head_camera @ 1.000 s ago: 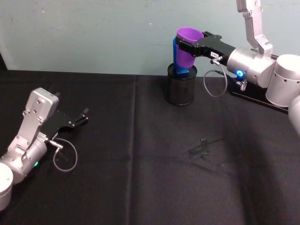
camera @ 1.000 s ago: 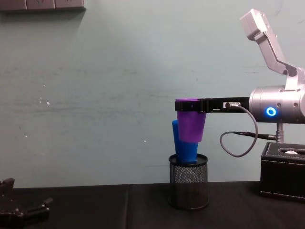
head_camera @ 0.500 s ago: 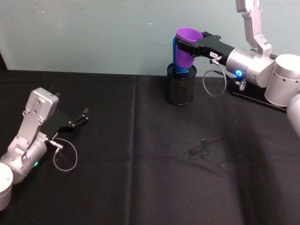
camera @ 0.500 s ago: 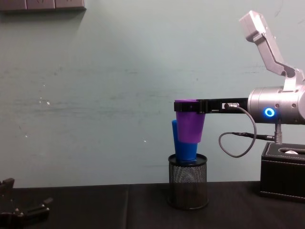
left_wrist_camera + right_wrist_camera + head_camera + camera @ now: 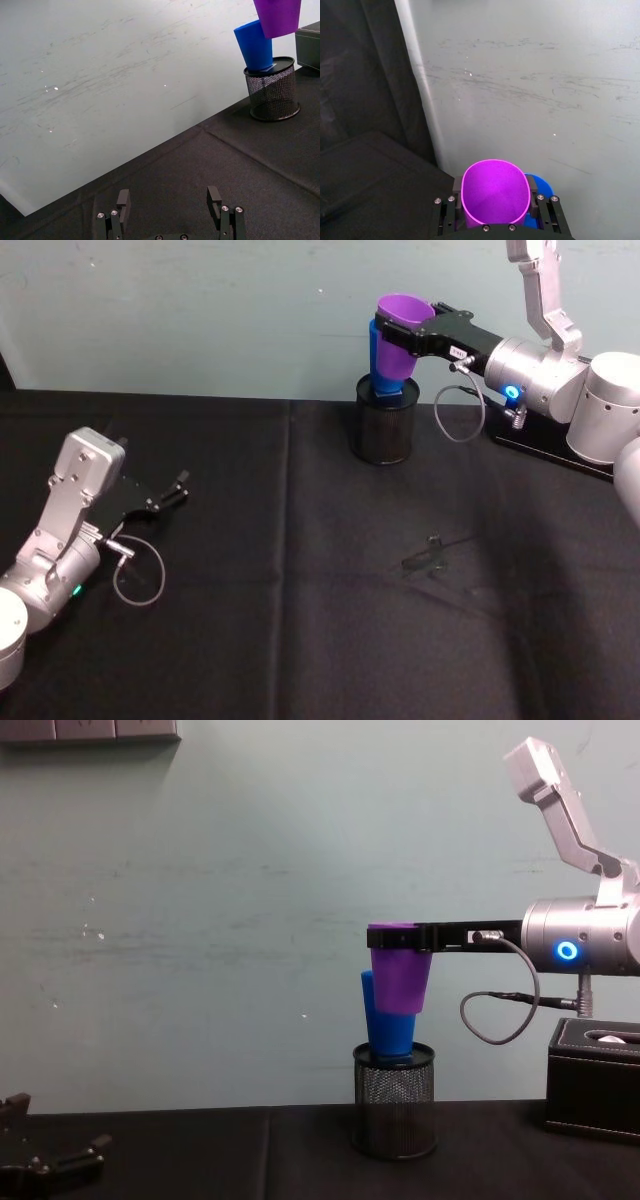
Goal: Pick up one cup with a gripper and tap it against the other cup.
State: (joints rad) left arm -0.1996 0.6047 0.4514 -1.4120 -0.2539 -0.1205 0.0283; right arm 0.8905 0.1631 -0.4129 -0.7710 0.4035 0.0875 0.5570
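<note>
Right gripper point(image 5: 396, 936), reaching level, holds purple cup point(image 5: 400, 982) aloft.

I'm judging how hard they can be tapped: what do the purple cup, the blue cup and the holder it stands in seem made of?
Purple cup, gripped by the right tool: probably plastic, smooth, uniform colour. Blue cup: same look, probably plastic. Holder: black open mesh, likely metal.
</note>
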